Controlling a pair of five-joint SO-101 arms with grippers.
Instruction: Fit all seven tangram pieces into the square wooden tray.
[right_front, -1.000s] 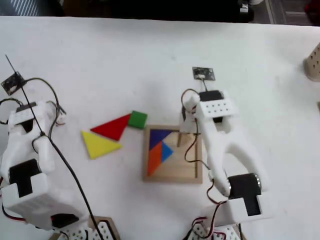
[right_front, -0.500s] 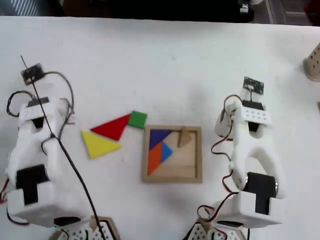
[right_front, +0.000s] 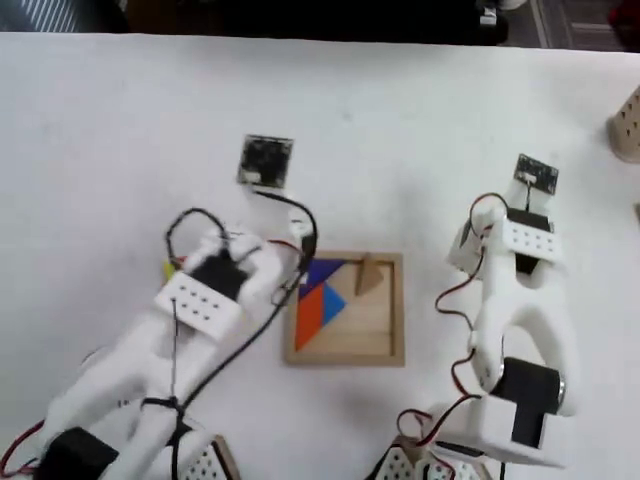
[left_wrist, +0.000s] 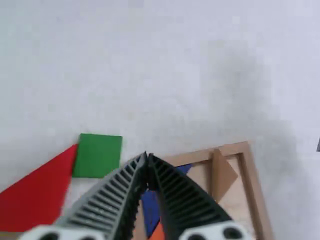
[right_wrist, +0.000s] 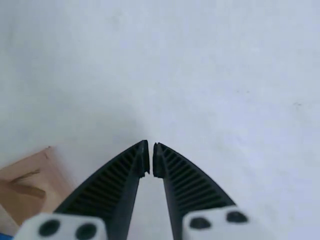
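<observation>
The square wooden tray (right_front: 394, 305) lies at mid-table with a dark blue piece (right_front: 318, 271), an orange piece (right_front: 309, 311), a light blue piece (right_front: 332, 298) and a tan triangle (right_front: 370, 272) in it. My left arm (right_front: 210, 290) lies across the spot left of the tray. Its gripper (left_wrist: 147, 158) is shut and empty, tips over the tray's far left corner (left_wrist: 172, 158), beside the green square (left_wrist: 96, 155) and the red triangle (left_wrist: 35, 192). My right arm (right_front: 515, 245) stands right of the tray, its gripper (right_wrist: 150, 150) shut over bare table, the tray's corner (right_wrist: 25, 177) to one side.
A small circuit board (right_front: 266, 160) sticks out from the left arm over the table beyond the tray. A pale pegged object (right_front: 627, 125) stands at the far right edge. White table stretches wide behind the tray.
The left arm has swung right from the table's left side over the loose pieces to the tray's corner. The right arm has drawn away from the tray to its right.
</observation>
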